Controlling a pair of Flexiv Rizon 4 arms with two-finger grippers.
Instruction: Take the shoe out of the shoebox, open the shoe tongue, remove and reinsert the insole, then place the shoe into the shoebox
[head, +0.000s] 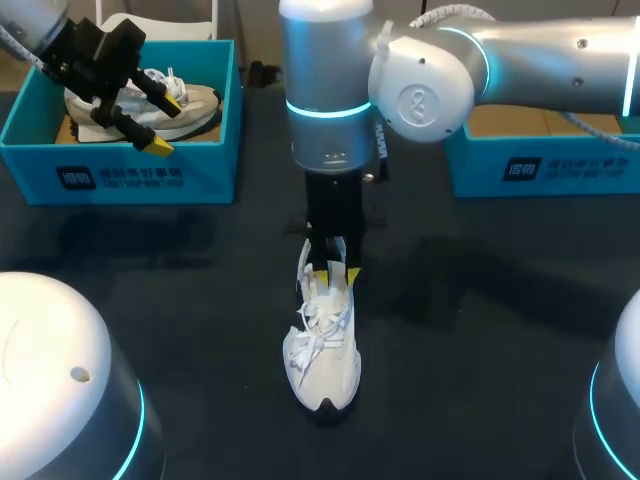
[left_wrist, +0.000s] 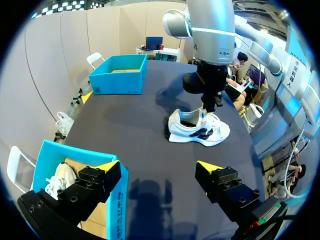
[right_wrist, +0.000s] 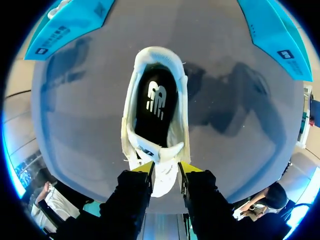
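While the right gripper (right_wrist: 165, 169) comes straight down over the middle of the table (head: 480, 330), its yellow tips are pinched onto the shoe tongue (right_wrist: 164, 181) from both sides, so the jaws are clamped on that and not much else. The white shoe (head: 322, 350) sits upright on its sole on the dark tabletop, toe pointing to the near edge, laces loose. Looking down into it you can see the black insole (right_wrist: 156, 107) lying flat inside. Over at the far left, the left gripper (head: 168, 122) hangs above the near wall of the left shoebox (head: 130, 175) with its jaws wide apart, nothing between them, one finger over the box and the other over the table. That blue box has another shoe (head: 190, 100) in it. A right shoebox (head: 540, 165), same blue, sits at the far right, well apart from the shoe.
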